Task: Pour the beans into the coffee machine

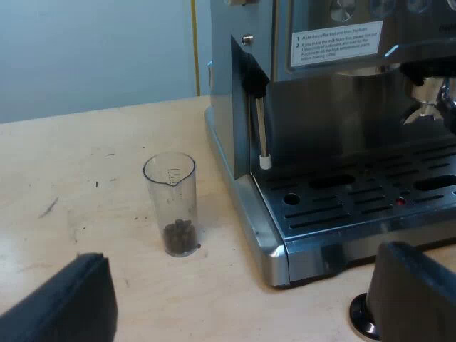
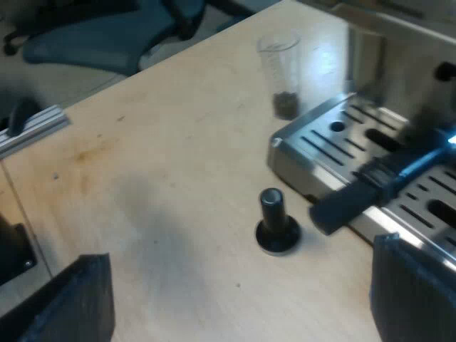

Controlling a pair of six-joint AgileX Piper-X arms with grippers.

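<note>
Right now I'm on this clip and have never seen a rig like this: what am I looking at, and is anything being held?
These are two robot arms, each with a camera at its wrist, so each picture looks out past that arm's own two black fingers. In the left wrist view, the left gripper is open and holds nothing. Ahead of it a measuring glass with coffee beans at its bottom stands on the table, close to the espresso machine. In the right wrist view, the right gripper is open and empty too. Ahead of it a tamper with a black knob stands upright on the table beside the machine's drip tray, and the same glass stands farther off. The beans are not yet poured.
</note>
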